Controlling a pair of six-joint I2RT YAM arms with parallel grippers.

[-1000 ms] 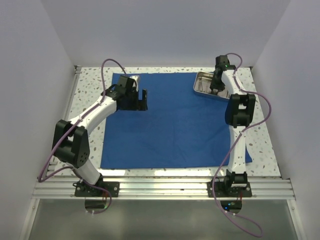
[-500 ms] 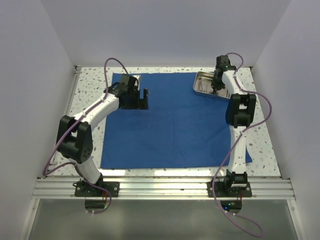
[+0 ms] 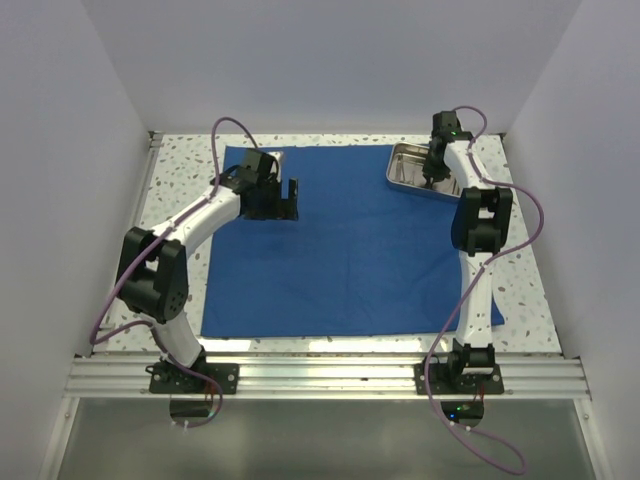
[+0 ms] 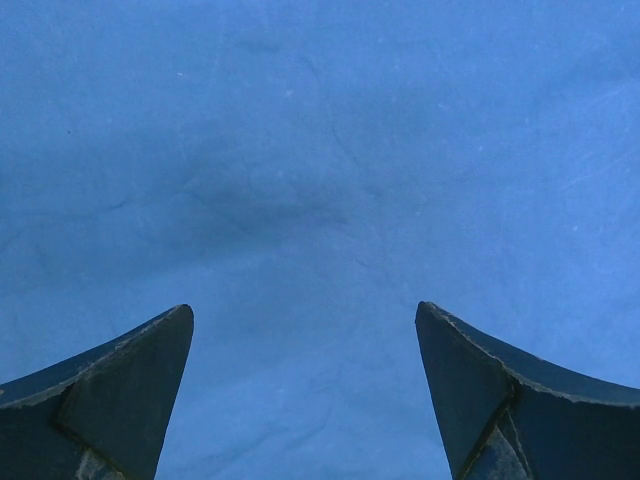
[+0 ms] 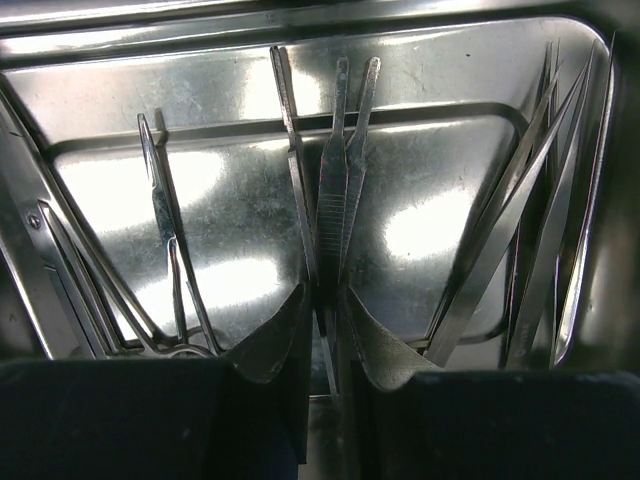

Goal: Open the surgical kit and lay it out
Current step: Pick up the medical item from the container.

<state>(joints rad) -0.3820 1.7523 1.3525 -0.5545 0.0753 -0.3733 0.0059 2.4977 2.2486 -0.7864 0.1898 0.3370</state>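
Cloth wrap [image 3: 350, 250]: royal blue, opened out into one large flat sheet over the middle of the speckled bench [image 3: 180, 170], with only soft creases showing in the left wrist view

Tray [image 3: 393, 165]: a small shiny steel rectangle at the far right corner of the sheet; from the top view its left part seems to sit on the cloth edge, though that corner is too small to be sure

Tweezers [image 5: 335, 190]: thin steel with a ribbed shank, lying along the middle of the tray floor, their two blades parting toward the far wall

Forceps [image 5: 165, 230]: ring-handled, inside the tray to the left of the tweezers, with the rings at the near end

Other tools [image 5: 520, 220]: several more thin steel pieces leaning together along the tray's right wall, and another along its left wall

Left fingers [image 4: 120, 390]: spread wide and grasping nothing, hanging over bare cloth near the sheet's far left corner, with only blue fabric between the two tips

Right fingers [image 5: 270, 350]: reaching down inside the tray and drawn close together, pinching the near end of the tweezers between them

Right arm [image 3: 470, 215]: stretched from its base along the sheet's right edge to the tray
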